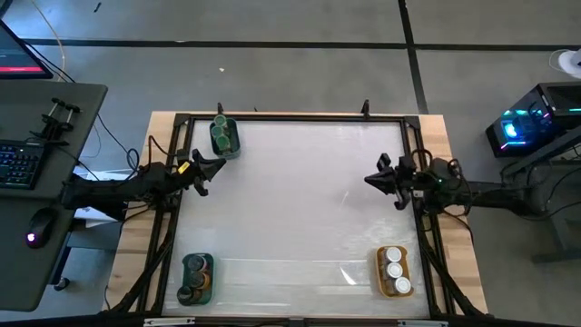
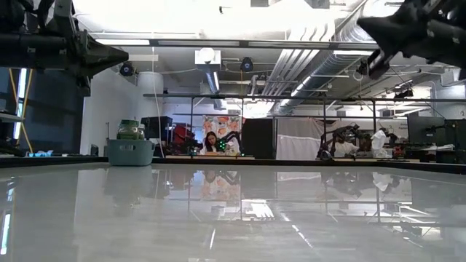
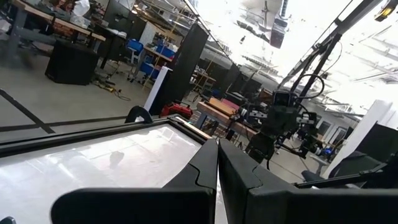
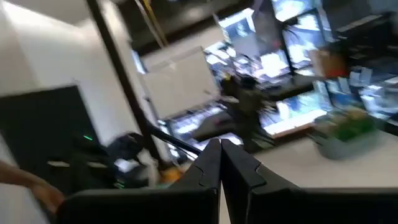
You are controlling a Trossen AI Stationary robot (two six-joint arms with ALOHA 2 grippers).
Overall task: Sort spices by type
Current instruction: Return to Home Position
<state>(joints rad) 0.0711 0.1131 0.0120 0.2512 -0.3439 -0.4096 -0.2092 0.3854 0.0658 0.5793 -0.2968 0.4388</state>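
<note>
The spice jars stand in three trays. Green-lidded jars (image 1: 223, 133) fill a teal tray (image 1: 234, 145) at the far left; they also show in the low view as jars (image 2: 131, 129) in the tray (image 2: 131, 152). Dark-lidded jars (image 1: 195, 272) sit in a teal tray (image 1: 209, 289) at the near left. White-lidded jars (image 1: 394, 263) sit in an orange tray (image 1: 381, 272) at the near right. My left gripper (image 1: 218, 166) hovers shut above the table's left side. My right gripper (image 1: 369, 180) hovers shut above the right side. Neither holds anything.
The white tabletop (image 1: 300, 200) lies bare between the trays, framed by a dark rail (image 1: 290, 116). In the right wrist view the green-lidded jars (image 4: 348, 127) show far off. A person sits in the room beyond the table (image 2: 211, 142).
</note>
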